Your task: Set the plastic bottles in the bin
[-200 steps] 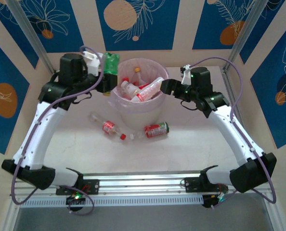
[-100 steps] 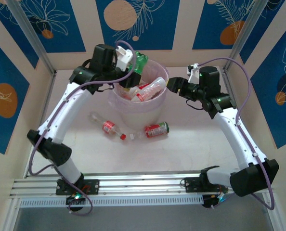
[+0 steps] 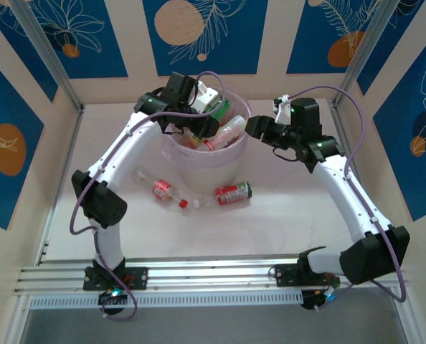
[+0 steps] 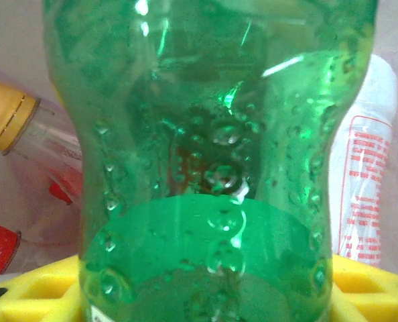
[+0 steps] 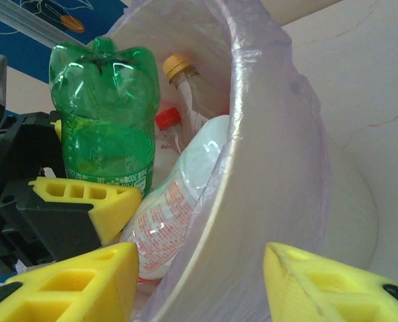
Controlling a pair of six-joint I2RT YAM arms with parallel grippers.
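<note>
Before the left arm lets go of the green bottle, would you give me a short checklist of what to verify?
1. Green bottle gripped: ok, clamped between the left fingers.
2. Bottle over the bin: ok, it hangs inside the rim line.
3. Room inside: cannot tell, several bottles are piled there.
4. Right fingers out of the drop path: ok, apart and outside the rim; whether they touch it, cannot tell.
5. Table finished: not ok, one bottle and a can lie in front of the bin.
</note>
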